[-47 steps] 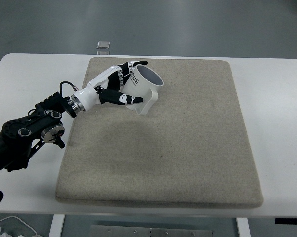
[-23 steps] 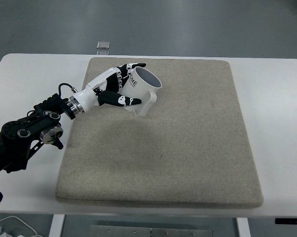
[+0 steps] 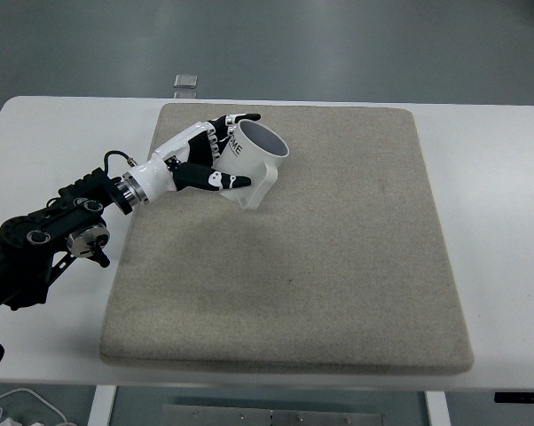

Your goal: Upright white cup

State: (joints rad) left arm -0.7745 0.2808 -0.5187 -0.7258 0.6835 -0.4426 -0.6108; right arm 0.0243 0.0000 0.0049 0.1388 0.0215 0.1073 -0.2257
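Fingers of the left hand [image 3: 203, 158] are opening to let go of the white cup [image 3: 252, 165]. The cup sits at the far left part of the tan mat [image 3: 338, 266], which lies on the white table [image 3: 498, 177]. The cup is just to the right of the hand, touching it. It is not straight up yet. It leans, with its open mouth pointing up and a bit to the right, and its bottom end low and near. So its long way runs from the near bottom end up to the far mouth. To stand it up, I think the hand needs to tip the mouth more toward the ceiling.

Only the left arm is in the picture, so it is the one that can do the job. The hand covers the left side of the cup. I cannot tell if the bottom touches the mat. The black letters on the cup are partly hidden by a finger.
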